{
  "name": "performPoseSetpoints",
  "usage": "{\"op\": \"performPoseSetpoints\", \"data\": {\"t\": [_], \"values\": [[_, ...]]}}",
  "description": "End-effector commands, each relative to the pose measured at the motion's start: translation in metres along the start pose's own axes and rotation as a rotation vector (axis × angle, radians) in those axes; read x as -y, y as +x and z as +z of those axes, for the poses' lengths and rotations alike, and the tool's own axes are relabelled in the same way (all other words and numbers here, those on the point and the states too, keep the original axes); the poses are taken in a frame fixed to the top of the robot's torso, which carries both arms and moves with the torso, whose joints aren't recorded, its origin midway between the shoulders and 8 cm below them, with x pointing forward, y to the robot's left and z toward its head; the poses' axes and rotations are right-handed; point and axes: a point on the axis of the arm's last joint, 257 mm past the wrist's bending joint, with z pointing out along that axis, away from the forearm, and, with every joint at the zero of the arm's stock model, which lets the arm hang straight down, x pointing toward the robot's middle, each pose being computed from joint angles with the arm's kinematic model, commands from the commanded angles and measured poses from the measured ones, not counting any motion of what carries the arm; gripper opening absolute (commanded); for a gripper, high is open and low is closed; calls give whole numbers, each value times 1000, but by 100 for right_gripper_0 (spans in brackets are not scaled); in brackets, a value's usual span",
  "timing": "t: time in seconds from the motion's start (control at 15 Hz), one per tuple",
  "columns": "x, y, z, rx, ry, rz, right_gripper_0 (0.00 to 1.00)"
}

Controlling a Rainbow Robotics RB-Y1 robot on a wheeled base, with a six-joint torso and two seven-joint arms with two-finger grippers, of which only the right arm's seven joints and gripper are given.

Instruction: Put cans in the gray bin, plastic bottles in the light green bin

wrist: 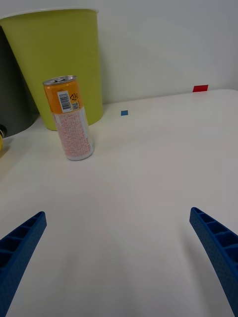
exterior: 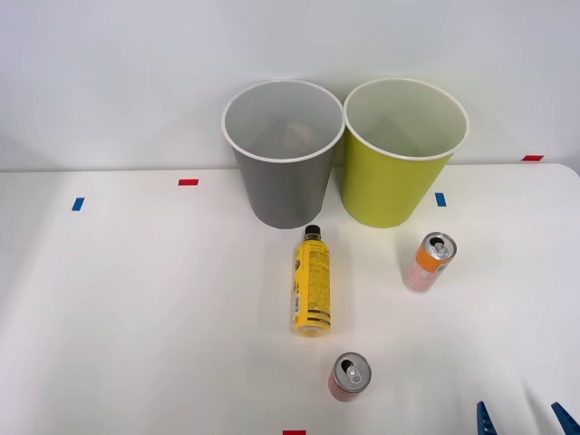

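- Front view looks down from above at the table (exterior: 136, 299), facing the wall.
- Wrist view sits low, near the tabletop.
- Both share the light green bin (exterior: 391, 177) (wrist: 59, 59) and the orange can (exterior: 430, 262) (wrist: 70, 119).

Right gripper (exterior: 528, 419) low, jaws wide apart.

You see a white table (exterior: 136, 299) bearing small tape markers: red ones (exterior: 188, 182) along the far and near edges, blue ones (exterior: 78, 204) between; a pale wall (exterior: 109, 72) stands behind.
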Motion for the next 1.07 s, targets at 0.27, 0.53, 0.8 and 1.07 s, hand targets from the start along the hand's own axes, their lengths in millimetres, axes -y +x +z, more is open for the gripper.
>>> {"op": "performPoseSetpoints", "data": {"t": [0.27,0.53,0.8,1.07], "values": [[0,0,0,0,0,0,100],[0,0,0,0,0,0,100],[0,0,0,0,0,0,100],[0,0,0,0,0,0,100]]}}
